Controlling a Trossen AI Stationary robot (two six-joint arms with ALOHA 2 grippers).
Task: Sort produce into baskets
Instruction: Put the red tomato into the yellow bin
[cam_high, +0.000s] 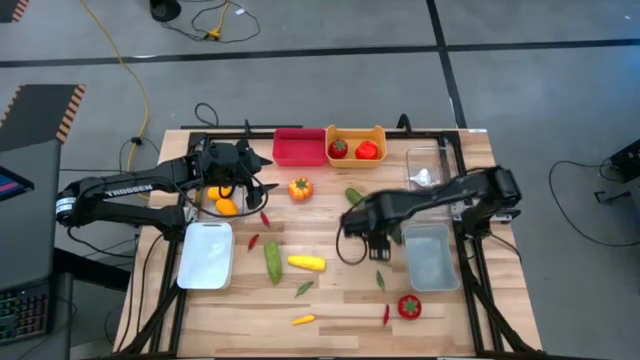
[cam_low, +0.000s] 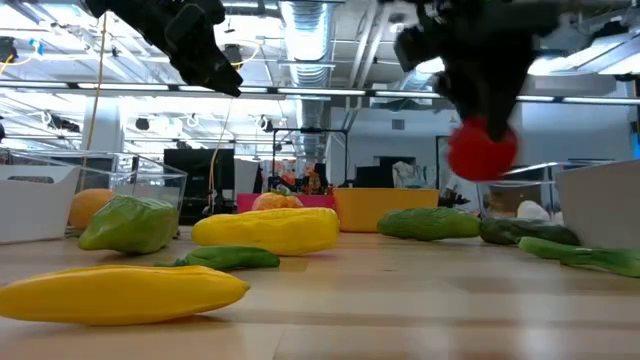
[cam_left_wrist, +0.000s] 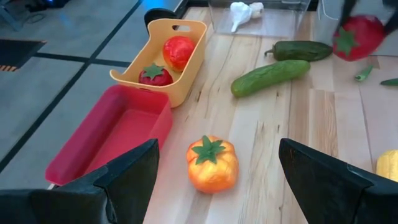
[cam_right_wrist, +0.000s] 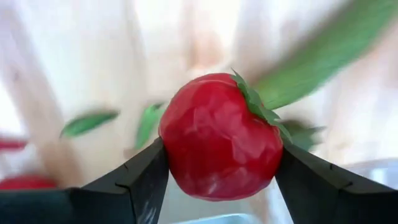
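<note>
From above, your right gripper (cam_high: 372, 238) sits over the middle of the counter (cam_high: 330, 300), between the cucumber (cam_high: 354, 195) and the pale tray (cam_high: 432, 257), while your left gripper (cam_high: 262, 187) waits near the red bin (cam_high: 299, 147) beside the orange pepper (cam_high: 300, 188). From counter height, the red tomato (cam_low: 481, 149) hangs in the air under the right arm, well clear of the wood. In the left wrist view, that arm's fingers (cam_left_wrist: 124, 174) stand wide apart with nothing between them, and the yellow bin (cam_left_wrist: 166, 59) already holds two red pieces. In the right wrist view, the fingers (cam_right_wrist: 140, 177) are closed on the tomato's lower sides, its green leafy cap tilted up and off to one side; it is round, so no long axis matters. Your risk, I judge, is slippage: the hold sits low on a smooth curved skin, so a quick swing toward the bins could roll it out onto the produce below.
</note>
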